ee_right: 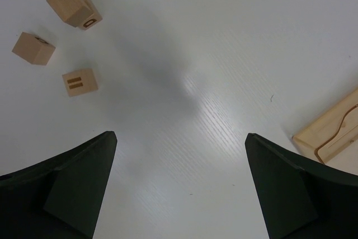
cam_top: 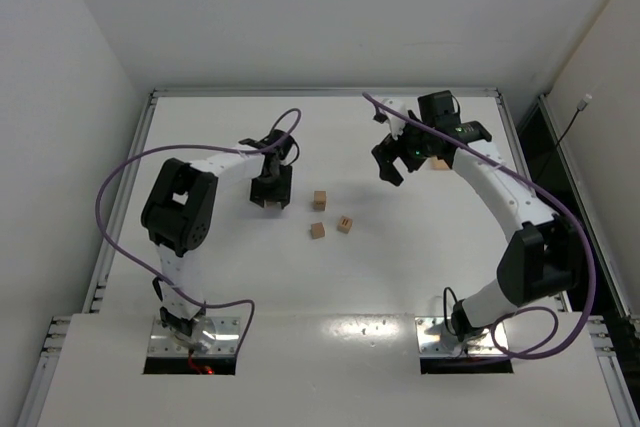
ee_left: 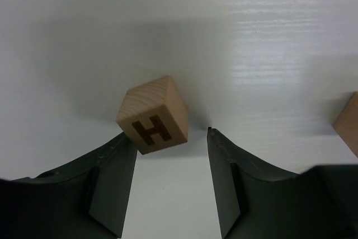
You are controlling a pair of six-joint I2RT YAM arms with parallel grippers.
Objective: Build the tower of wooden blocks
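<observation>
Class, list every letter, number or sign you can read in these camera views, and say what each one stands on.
"H": on a face of the wood block in the left wrist view.
"O" or "D", cannot tell which: on the farthest block in the right wrist view.
"II" or "=", two dark bars: on the nearest block there.
The mark on the middle block is cut off and unreadable.
In the top view, the marks are too small to read, except the two dark bars on the right-hand loose block.
</observation>
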